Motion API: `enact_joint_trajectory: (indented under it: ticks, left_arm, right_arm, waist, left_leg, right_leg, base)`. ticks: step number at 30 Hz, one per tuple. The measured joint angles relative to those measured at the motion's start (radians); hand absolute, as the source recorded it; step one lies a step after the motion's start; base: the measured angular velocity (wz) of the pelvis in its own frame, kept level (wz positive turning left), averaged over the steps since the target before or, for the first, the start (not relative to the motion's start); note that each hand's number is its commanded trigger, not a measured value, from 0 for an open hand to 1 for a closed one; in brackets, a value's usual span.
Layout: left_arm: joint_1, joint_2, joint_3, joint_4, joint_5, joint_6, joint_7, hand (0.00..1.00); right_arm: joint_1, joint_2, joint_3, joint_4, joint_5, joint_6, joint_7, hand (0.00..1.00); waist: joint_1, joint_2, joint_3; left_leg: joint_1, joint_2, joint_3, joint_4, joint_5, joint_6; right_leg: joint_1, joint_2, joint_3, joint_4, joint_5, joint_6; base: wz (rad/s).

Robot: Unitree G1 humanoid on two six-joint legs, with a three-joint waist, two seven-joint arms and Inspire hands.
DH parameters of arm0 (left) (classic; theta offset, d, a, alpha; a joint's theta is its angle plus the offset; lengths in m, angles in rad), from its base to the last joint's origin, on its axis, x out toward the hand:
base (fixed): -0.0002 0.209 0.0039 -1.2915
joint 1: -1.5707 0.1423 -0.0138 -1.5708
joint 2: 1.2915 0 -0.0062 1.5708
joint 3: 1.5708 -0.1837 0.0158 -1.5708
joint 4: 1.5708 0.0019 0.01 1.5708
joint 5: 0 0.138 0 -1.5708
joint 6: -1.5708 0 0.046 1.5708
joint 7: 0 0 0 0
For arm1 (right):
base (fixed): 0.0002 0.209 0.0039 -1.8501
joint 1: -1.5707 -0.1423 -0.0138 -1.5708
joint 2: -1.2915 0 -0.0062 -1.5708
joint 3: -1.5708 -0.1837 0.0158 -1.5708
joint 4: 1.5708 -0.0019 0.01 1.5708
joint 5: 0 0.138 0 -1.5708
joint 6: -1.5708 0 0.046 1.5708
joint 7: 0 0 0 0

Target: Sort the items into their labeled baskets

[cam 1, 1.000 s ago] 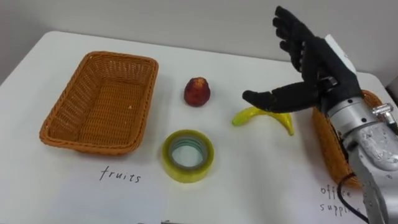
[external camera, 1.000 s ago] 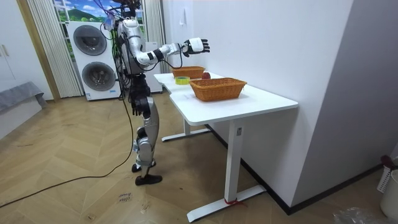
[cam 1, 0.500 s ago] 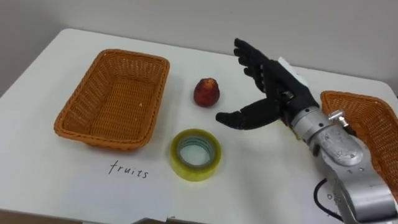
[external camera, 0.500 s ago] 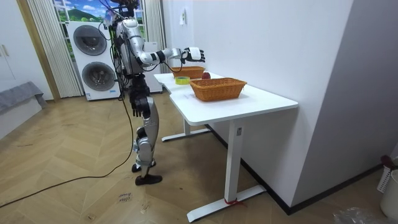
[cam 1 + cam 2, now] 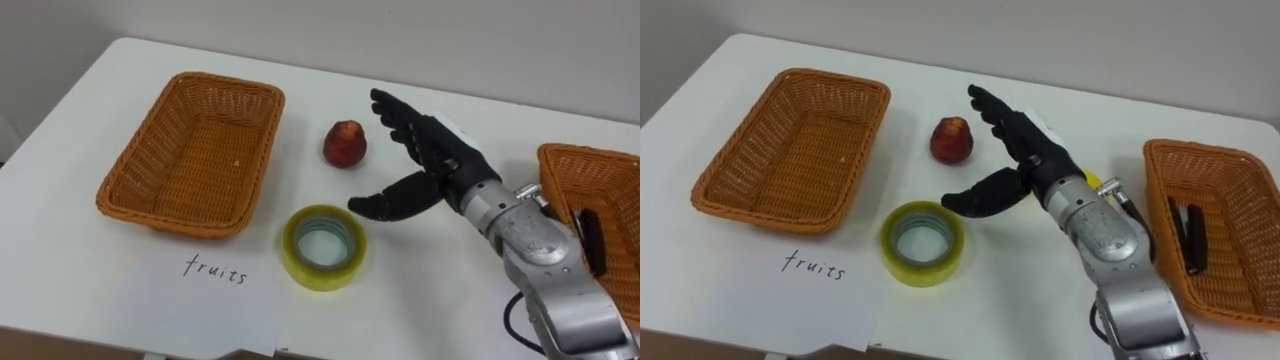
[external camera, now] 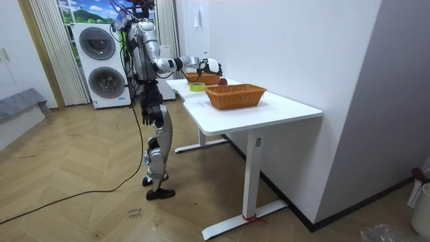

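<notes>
Wicker fruit basket [image 5: 180, 218] is empty; your right hand [image 5: 440, 165] hovers spread-fingered, holding nothing, beside the red fruit [image 5: 345, 143] and tape roll [image 5: 323, 247] on the table [image 5: 560, 120]. Seemingly a reach; next, lower and close round the fruit.

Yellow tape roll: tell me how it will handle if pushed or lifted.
The yellow tape roll lies flat on the table, so a push should slide it, not roll it. It looks like a stiff ring, likely to keep its shape when gripped. Its smooth, glossy side may be slippery.
</notes>
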Motion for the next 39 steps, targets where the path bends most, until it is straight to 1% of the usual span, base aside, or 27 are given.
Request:
enact_joint_trajectory:
  ticks: [1, 4, 8, 9, 12, 13, 16, 18, 21, 24, 26, 27, 28, 32, 36, 39]
  left_arm:
    - [-0.001, 0.0, 0.0, 0.0, 0.0, 0.0, 0.002, 0.0]
    - [-0.003, 0.0, 0.001, 0.0, 0.0, 0.007, 0.003, 0.0]
    - [-0.01, 0.0, 0.001, 0.0, 0.0, 0.019, 0.003, 0.0]
    - [-0.011, 0.0, 0.001, 0.0, 0.0, 0.021, 0.003, 0.0]
    - [-0.019, 0.0, 0.001, 0.0, -0.001, 0.024, 0.003, 0.0]
    - [-0.019, 0.0, 0.001, 0.0, -0.001, 0.024, 0.003, 0.0]
    - [-0.018, -0.001, 0.001, 0.001, -0.001, 0.027, 0.003, 0.0]
    - [-0.02, -0.001, 0.002, 0.001, -0.001, 0.027, 0.003, 0.0]
    - [-0.02, -0.003, 0.002, 0.001, -0.002, 0.028, 0.002, 0.0]
    - [-0.019, -0.003, 0.002, -0.006, -0.002, 0.029, 0.002, 0.0]
    - [-0.018, -0.003, 0.002, -0.022, -0.002, 0.035, 0.002, 0.0]
    - [-0.018, -0.003, 0.002, -0.023, -0.002, 0.036, 0.002, 0.0]
    - [-0.018, -0.003, 0.002, -0.027, -0.002, 0.038, 0.001, 0.0]
    - [-0.018, -0.003, 0.001, -0.039, 0.0, 0.044, 0.001, 0.0]
    - [-0.018, -0.003, 0.001, -0.049, -0.001, 0.043, 0.001, 0.0]
    - [-0.016, -0.003, 0.001, -0.06, -0.002, 0.043, 0.001, 0.0]
  right_arm:
    - [0.0, 0.0, 0.002, 0.0, -0.003, 0.001, 0.0, 0.0]
    - [0.0, 0.001, 0.009, 0.004, -0.006, 0.004, 0.0, 0.0]
    - [0.0, 0.001, 0.03, 0.01, -0.006, 0.027, 0.001, 0.0]
    - [0.0, 0.001, 0.034, 0.011, -0.006, 0.027, 0.001, 0.0]
    - [0.0, 0.002, 0.039, 0.038, -0.004, 0.028, 0.015, 0.0]
    - [0.0, 0.002, 0.039, 0.042, -0.004, 0.037, 0.021, 0.0]
    - [0.0, 0.003, 0.039, 0.042, -0.004, 0.039, 0.024, 0.0]
    - [0.0, 0.003, 0.039, 0.042, -0.007, 0.039, 0.025, 0.0]
    - [0.0, 0.003, 0.039, 0.043, -0.014, 0.042, 0.033, 0.0]
    - [0.0, 0.008, 0.048, 0.051, -0.058, 0.05, 0.042, 0.0]
    - [0.0, 0.022, 0.053, 0.051, -0.094, 0.067, 0.047, 0.0]
    - [0.0, 0.023, 0.055, 0.051, -0.101, 0.069, 0.05, 0.0]
    - [0.0, 0.026, 0.058, 0.051, -0.112, 0.069, 0.058, 0.0]
    - [0.0, 0.042, 0.074, 0.051, -0.146, 0.07, 0.065, 0.0]
    - [0.0, 0.045, 0.082, 0.066, -0.173, 0.07, 0.067, 0.0]
    - [0.0, 0.045, 0.083, 0.073, -0.186, 0.07, 0.067, 0.0]
  waist:
    - [0.0, 0.001, -0.0015]
    - [0.002, 0.003, -0.0026]
    - [0.015, 0.005, -0.0051]
    - [0.017, 0.006, -0.0054]
    - [0.024, 0.004, -0.008]
    - [0.026, 0.002, -0.0088]
    - [0.027, 0.001, -0.0098]
    - [0.025, 0.0, -0.0102]
    - [0.026, 0.0, -0.0097]
    - [0.026, -0.002, -0.0096]
    - [0.026, -0.005, -0.0076]
    - [0.026, -0.006, -0.0071]
    - [0.026, -0.008, -0.0063]
    - [0.026, -0.012, -0.007]
    - [0.029, -0.014, -0.0081]
    - [0.029, -0.016, -0.0069]
  left_leg:
    - [-0.005, 0.0, 0.0, 0.003, 0.0, 0.0]
    - [-0.008, 0.0, -0.001, 0.004, 0.0, 0.0]
    - [-0.008, 0.0, -0.002, 0.004, 0.0, 0.0]
    - [-0.008, 0.0, -0.002, 0.004, 0.0, 0.0]
    - [-0.008, 0.0, -0.002, 0.006, 0.0, 0.0]
    - [-0.008, 0.0, -0.002, 0.007, 0.0, 0.0]
    - [-0.009, 0.0, -0.004, 0.01, 0.0, 0.0]
    - [-0.009, 0.0, -0.009, 0.012, 0.0, 0.0]
    - [-0.01, 0.0, -0.009, 0.016, 0.0, 0.0]
    - [-0.012, 0.0, -0.009, 0.017, 0.0, 0.0]
    - [-0.012, 0.0, -0.009, 0.008, 0.0, 0.0]
    - [-0.012, 0.0, -0.009, 0.007, 0.0, 0.0]
    - [-0.012, 0.0, -0.009, 0.006, 0.0, 0.0]
    - [-0.012, 0.0, -0.013, 0.007, 0.0, 0.0]
    - [-0.011, 0.0, -0.013, 0.007, 0.0, 0.0]
    - [-0.012, 0.0, -0.013, 0.007, 0.0, 0.0]
  right_leg:
    - [-0.002, -0.001, -0.001, 0.0, 0.0, 0.0]
    - [-0.003, -0.001, -0.005, -0.001, 0.0, 0.0]
    - [-0.003, -0.001, -0.007, -0.001, 0.0, 0.0]
    - [-0.003, -0.001, -0.007, -0.001, 0.0, 0.0]
    - [-0.003, -0.002, -0.009, -0.001, 0.0, 0.0]
    - [-0.002, -0.002, -0.01, 0.0, 0.0, 0.0]
    - [0.0, -0.003, -0.013, 0.0, 0.0, 0.0]
    - [0.002, -0.004, -0.024, 0.001, 0.0, 0.0]
    - [0.003, -0.004, -0.024, 0.001, 0.0, 0.0]
    - [0.002, -0.004, -0.023, 0.001, 0.0, 0.0]
    - [0.001, -0.004, -0.023, 0.001, 0.0, 0.0]
    - [0.001, -0.004, -0.023, 0.002, 0.0, 0.0]
    - [0.001, -0.004, -0.024, 0.002, 0.0, 0.0]
    - [0.001, -0.003, -0.026, 0.001, 0.0, 0.0]
    - [0.0, -0.003, -0.025, 0.001, 0.0, 0.0]
    - [0.0, -0.003, -0.025, 0.0, 0.0, 0.0]
  base:
    - [0.04]
    - [0.03]
    - [0.0]
    - [0.0]
    - [0.0]
    - [0.0]
    - [0.02]
    - [0.07]
    - [0.0]
    - [0.0]
    - [0.0]
    - [0.0]
    - [0.0]
    - [0.02]
    - [0.0]
    - [0.0]
